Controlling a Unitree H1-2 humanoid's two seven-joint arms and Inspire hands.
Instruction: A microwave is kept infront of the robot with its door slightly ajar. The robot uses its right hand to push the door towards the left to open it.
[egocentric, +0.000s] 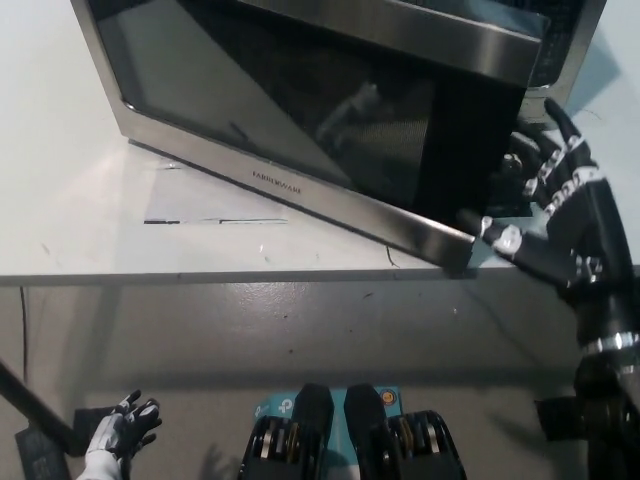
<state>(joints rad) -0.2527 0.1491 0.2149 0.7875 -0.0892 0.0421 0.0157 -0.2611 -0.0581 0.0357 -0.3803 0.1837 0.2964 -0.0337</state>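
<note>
The microwave (480, 25) sits at the back of the white table (70, 230); its door (300, 130) stands swung out, its free corner reaching the table's front edge; the right hand (545, 215), fingers spread and holding nothing, presses that free edge; the left hand (125, 425) rests low, fingers apart, well clear.

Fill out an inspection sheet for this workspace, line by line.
Surface: white table, scuffed, with clear tape patch.
Job's things: microwave with door swung partly open, free edge at table's front.
Clutter: nothing seen.
Hands: black right robot hand open, fingers spread behind the door's free edge; white left robot hand open, resting low at lower left.
Cables: dark cord below table, left.
Surroundings: grey floor.
</note>
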